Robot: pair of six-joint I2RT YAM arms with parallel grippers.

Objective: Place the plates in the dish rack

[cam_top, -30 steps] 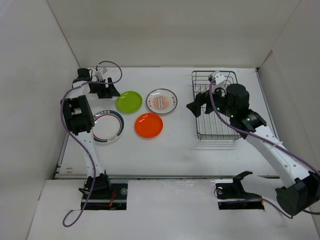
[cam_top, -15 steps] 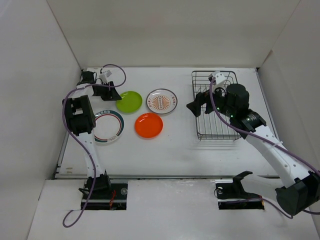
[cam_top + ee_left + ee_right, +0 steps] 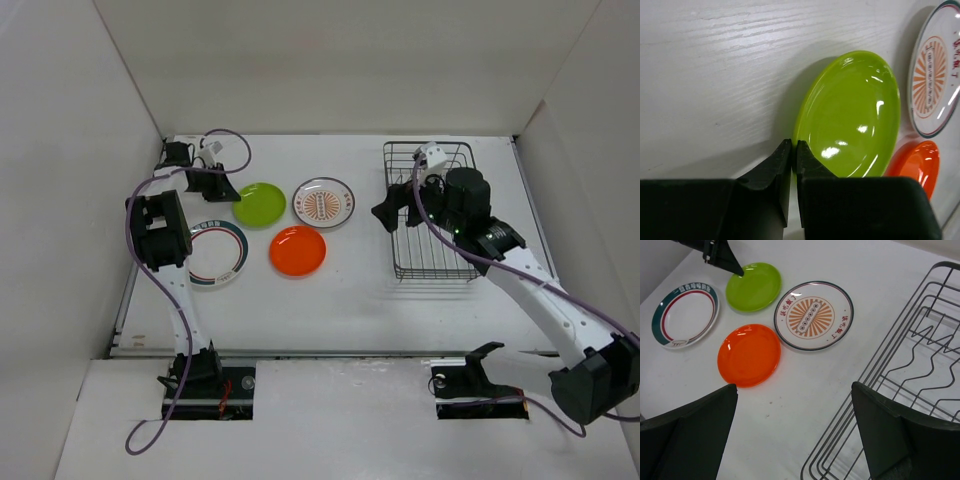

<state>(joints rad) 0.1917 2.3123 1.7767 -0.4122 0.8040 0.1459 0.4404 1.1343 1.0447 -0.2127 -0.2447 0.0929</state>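
Four plates lie on the white table. My left gripper [image 3: 794, 145] is shut on the near left rim of the lime green plate [image 3: 850, 115], whose edge sits pinched between the fingertips; from above the gripper [image 3: 232, 193] is at that plate's [image 3: 258, 203] left edge. The sunburst plate [image 3: 325, 202] lies to its right, the orange plate [image 3: 297, 250] in front, and the green-and-red ringed plate [image 3: 215, 253] at the left. My right gripper [image 3: 794, 390] hangs wide open and holds nothing, above the table beside the dish rack's [image 3: 920, 365] left edge.
The dark wire dish rack [image 3: 430, 210] stands at the right of the table with no plates in it. White walls close in the table on the left, back and right. The left arm's purple cable [image 3: 150, 270] loops over the left table edge.
My left gripper has slid right to the lime green plate and shut on its rim. The right arm has shifted slightly left, still open.
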